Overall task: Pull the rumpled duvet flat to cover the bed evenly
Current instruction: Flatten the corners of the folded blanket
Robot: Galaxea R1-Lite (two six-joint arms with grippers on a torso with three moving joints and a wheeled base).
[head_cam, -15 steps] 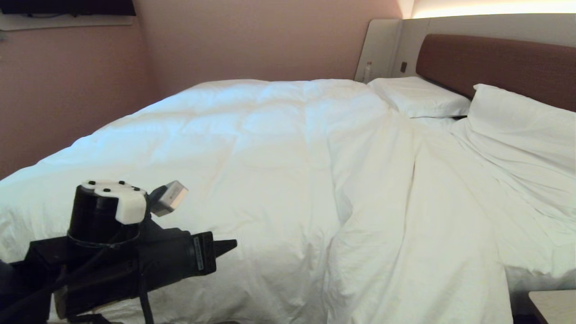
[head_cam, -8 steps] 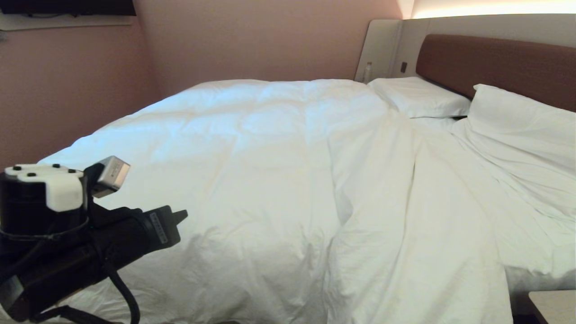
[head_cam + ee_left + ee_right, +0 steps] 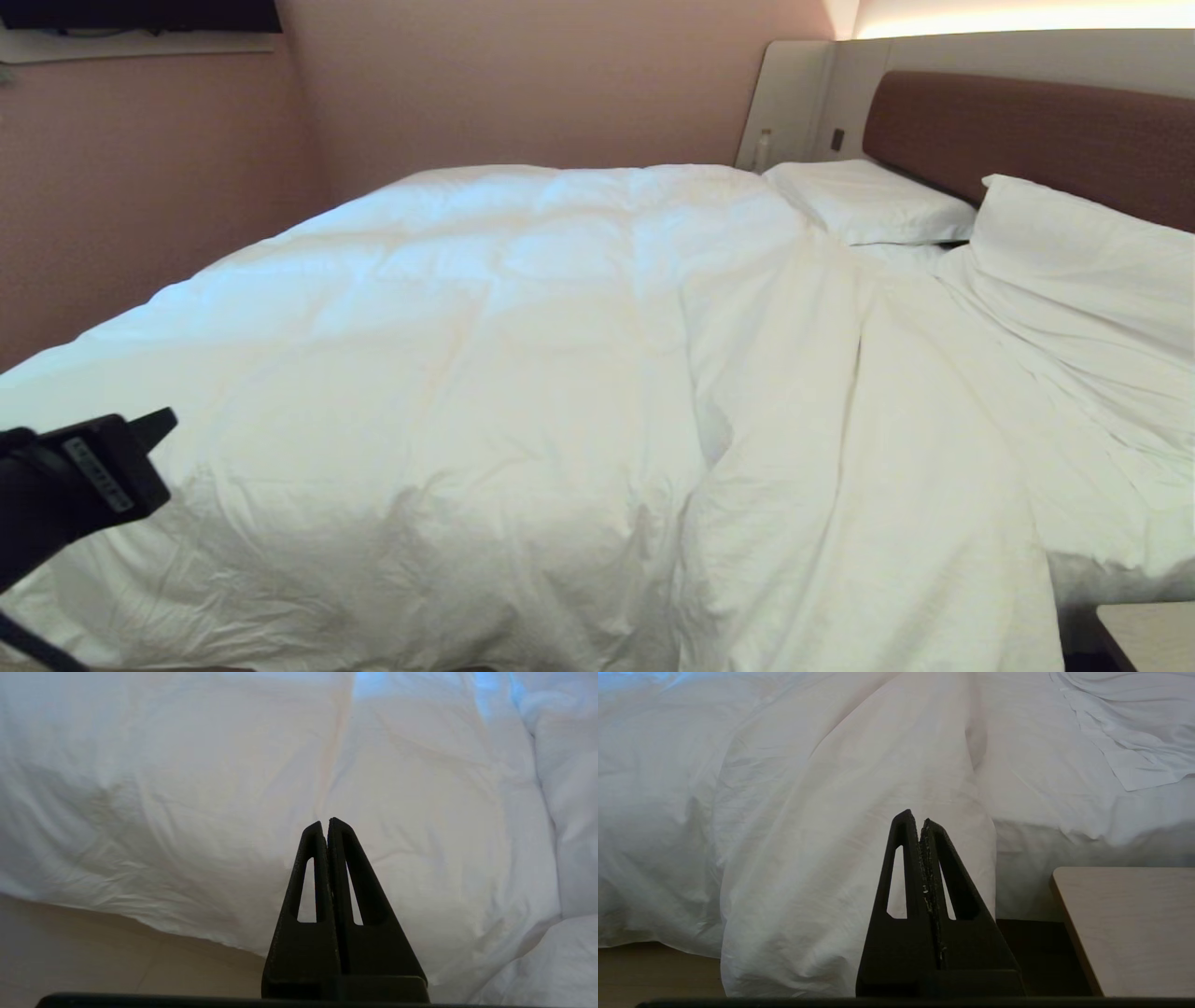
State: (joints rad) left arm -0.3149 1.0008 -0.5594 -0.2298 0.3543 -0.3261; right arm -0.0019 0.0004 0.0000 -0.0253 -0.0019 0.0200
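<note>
The puffy white duvet (image 3: 513, 373) lies across the bed, whose brown headboard (image 3: 1027, 131) stands at the right. A long raised fold (image 3: 794, 420) runs down the duvet toward the near edge, where the duvet hangs over the side (image 3: 808, 882). My left gripper (image 3: 161, 422) is at the far left edge of the head view, shut and empty, just off the duvet's hanging edge (image 3: 187, 812). In its own wrist view the left gripper (image 3: 324, 823) points at the duvet without touching it. My right gripper (image 3: 917, 819) is shut and empty, low in front of the hanging fold.
Two white pillows (image 3: 868, 201) (image 3: 1092, 261) lie by the headboard. A pale wooden bedside table (image 3: 1134, 924) stands at the near right, close to the right gripper. A small bottle (image 3: 763, 149) sits on the far ledge. Bare floor (image 3: 93, 961) shows below the duvet's edge.
My left arm has drawn back to the left and up, so only its gripper tip still shows in the head view. The duvet has not moved.
</note>
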